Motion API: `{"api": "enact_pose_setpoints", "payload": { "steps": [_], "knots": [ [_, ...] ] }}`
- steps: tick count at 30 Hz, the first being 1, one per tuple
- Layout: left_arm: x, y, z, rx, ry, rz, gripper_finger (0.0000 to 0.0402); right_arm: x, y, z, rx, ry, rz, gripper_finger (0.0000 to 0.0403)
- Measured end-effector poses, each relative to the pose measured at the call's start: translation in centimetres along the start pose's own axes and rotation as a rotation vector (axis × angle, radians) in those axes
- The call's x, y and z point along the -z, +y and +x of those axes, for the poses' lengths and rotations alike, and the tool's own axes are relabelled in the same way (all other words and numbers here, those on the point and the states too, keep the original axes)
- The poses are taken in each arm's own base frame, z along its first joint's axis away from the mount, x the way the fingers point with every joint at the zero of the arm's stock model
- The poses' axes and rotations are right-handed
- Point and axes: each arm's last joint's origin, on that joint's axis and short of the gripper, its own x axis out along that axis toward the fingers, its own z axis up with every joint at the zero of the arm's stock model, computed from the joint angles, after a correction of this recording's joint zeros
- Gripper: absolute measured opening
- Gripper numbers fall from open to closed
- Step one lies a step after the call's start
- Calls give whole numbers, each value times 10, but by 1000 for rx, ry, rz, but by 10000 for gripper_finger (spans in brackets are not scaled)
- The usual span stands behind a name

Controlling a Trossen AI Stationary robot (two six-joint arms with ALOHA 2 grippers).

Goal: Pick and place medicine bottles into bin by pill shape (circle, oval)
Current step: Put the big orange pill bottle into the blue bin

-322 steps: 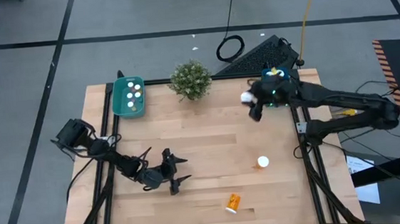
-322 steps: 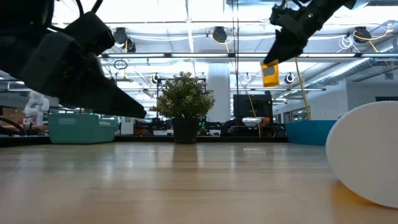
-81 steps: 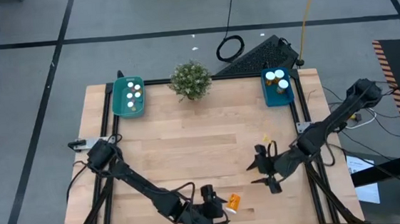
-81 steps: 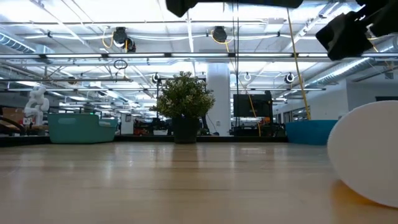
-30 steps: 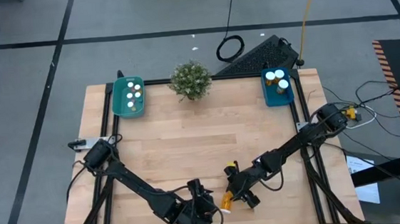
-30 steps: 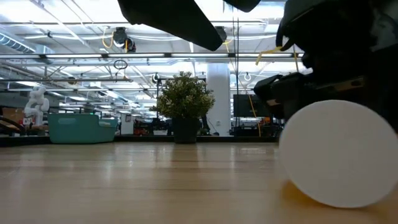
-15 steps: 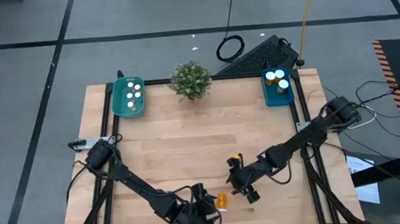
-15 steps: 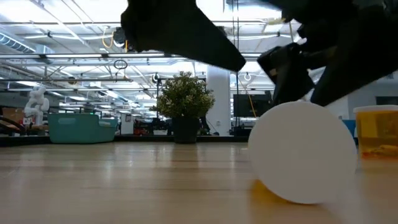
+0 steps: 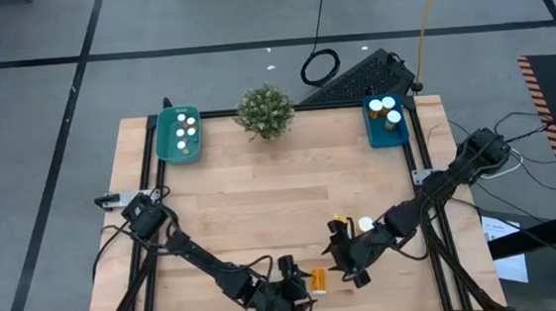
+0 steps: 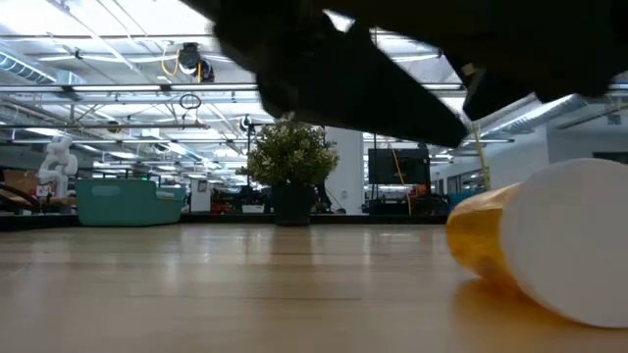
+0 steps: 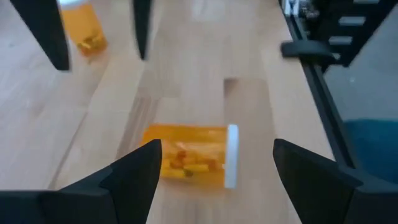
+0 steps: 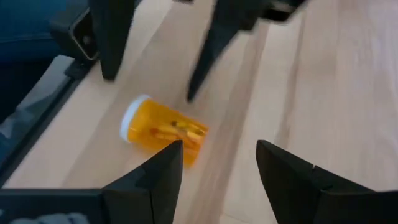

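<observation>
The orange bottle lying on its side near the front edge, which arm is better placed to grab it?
Left, probably. The left gripper is open, with the lying bottle centred ahead between its fingers. The right gripper, also open, sees it off to one side.

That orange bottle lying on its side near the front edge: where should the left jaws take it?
Grip the orange bottle across its round body, clear of the white cap, coming from above. It lies flat on the table, and the left gripper already has open jaws either side.

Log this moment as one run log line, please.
left gripper: open, at lying orange bottle | right gripper: open, same bottle | upright bottle: on table | teal bin, blue bin: hold bottles
</observation>
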Motion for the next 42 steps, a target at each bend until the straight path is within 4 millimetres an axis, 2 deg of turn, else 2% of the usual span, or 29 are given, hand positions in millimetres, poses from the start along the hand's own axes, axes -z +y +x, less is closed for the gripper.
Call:
{"api": "enact_pose_setpoints", "payload": {
  "steps": [9,17,24,31,34,39,42],
  "knots": [
    [1,9,8,-92,-20,28,312,4,17,-5,39,-6,-8,196],
    [2,4,11,0,-29,-11,312,5,17,-5,52,-2,-20,196],
    [8,2,10,-75,-31,36,312,5,17,-5,52,-3,-30,196],
    [16,4,20,-33,-12,35,314,5,17,-5,52,-3,-27,196],
    [16,3,20,-37,-18,35,329,5,17,-5,52,-2,-28,196],
    [15,5,20,-57,-31,25,386,5,17,-5,50,0,-28,196],
    [15,10,25,-14,7,20,394,5,17,-5,49,0,-28,196]
  ]
}}
